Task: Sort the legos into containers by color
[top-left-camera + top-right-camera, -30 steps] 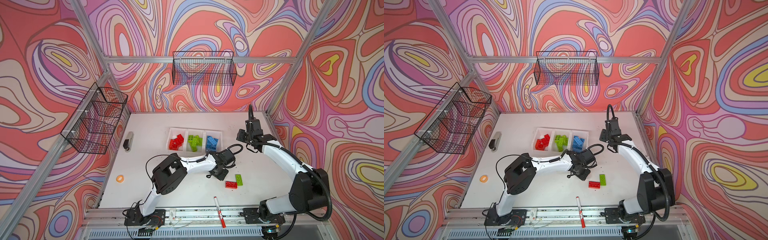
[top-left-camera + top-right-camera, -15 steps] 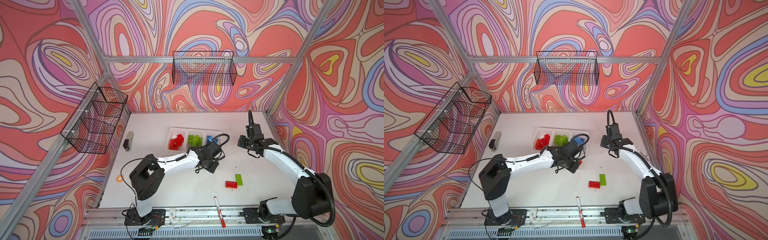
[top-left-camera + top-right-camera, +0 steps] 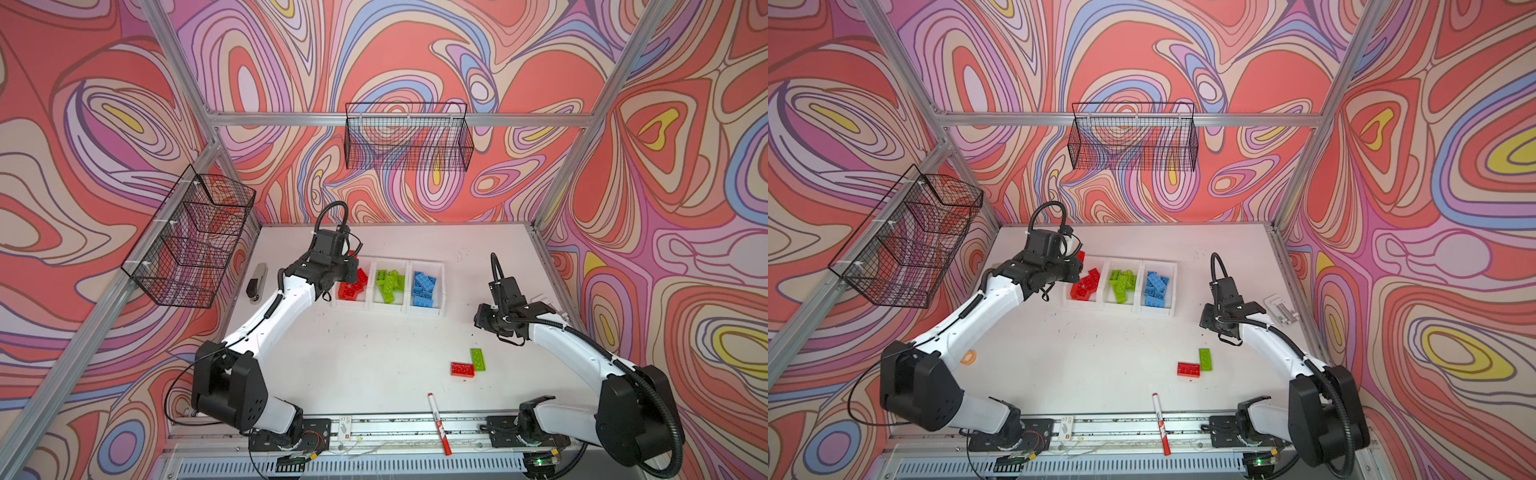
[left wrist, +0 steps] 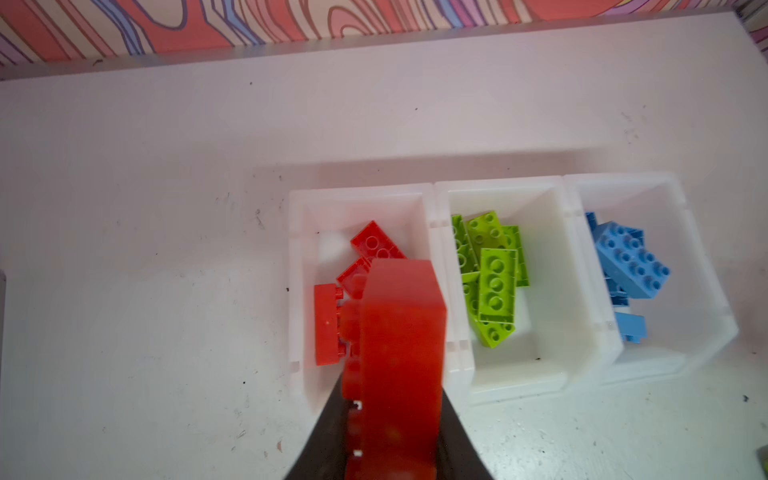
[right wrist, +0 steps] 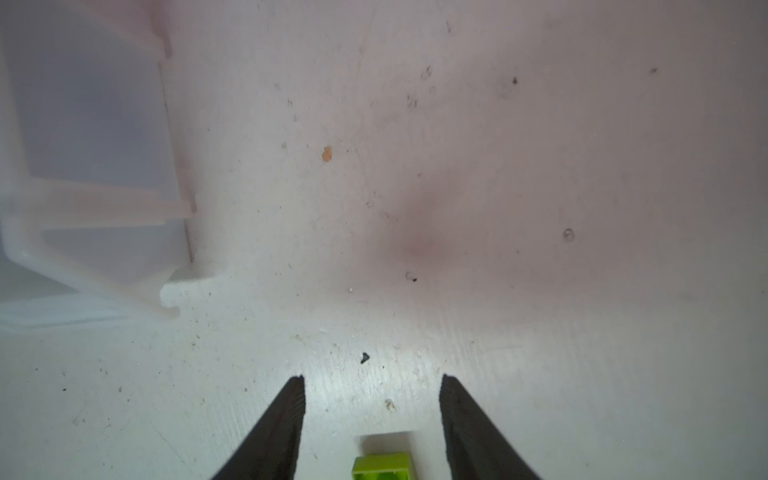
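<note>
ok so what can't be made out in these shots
- Contact points of the left hand: left wrist view, the held red brick covers them.
- Part of the red bin's pile: same view, same brick in front.
- Green brick: right wrist view, cut by the picture's edge.

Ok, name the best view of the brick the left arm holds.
Left wrist view: the red brick fills the foreground, studs visible. In both top views only a red sliver shows; right wrist view shows none.
</note>
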### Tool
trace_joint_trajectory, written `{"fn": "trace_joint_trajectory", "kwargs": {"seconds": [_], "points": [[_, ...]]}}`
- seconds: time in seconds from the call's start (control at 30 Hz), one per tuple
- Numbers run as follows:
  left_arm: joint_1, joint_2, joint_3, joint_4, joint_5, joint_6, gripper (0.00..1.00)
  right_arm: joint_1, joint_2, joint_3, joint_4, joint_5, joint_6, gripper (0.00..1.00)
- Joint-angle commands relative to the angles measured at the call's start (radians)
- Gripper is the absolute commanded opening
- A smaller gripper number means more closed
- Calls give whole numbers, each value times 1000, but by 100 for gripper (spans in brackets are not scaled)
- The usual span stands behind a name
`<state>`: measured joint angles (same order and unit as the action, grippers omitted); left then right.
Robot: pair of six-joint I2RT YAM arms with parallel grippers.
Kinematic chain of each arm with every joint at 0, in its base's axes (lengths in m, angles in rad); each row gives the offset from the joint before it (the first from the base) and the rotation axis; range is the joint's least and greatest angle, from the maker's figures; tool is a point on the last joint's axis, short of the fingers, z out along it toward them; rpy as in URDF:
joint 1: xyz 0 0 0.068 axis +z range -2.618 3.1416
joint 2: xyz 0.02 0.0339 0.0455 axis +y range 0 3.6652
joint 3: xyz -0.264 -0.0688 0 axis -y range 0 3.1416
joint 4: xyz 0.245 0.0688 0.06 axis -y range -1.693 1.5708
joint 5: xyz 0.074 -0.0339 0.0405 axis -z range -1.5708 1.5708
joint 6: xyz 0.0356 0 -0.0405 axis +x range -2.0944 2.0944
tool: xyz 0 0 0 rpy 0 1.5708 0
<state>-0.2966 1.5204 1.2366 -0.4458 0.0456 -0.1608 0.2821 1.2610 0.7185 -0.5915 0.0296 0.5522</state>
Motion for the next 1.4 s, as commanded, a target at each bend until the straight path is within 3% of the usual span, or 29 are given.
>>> {"fn": "trace_joint_trajectory", "kwargs": {"seconds": [0.0, 0.37, 0.57, 0.7, 0.97, 1.37], "points": [[26, 78, 11, -8, 48, 38, 20, 42, -32, -34, -15, 36, 77, 57], [42, 205, 17, 8, 82, 20, 29, 113, -126, -135, -73, 57, 183, 59], [42, 216, 14, 12, 82, 15, 49, 139, -217, -141, -128, 70, 224, 60], [45, 177, 16, 14, 63, 25, 57, 210, -250, -173, -125, 78, 302, 60], [60, 71, -26, 48, 48, 29, 59, 308, -228, -183, -166, 119, 381, 60], [62, 26, -52, 67, 76, 30, 59, 330, -150, -170, -161, 175, 397, 55]]}}
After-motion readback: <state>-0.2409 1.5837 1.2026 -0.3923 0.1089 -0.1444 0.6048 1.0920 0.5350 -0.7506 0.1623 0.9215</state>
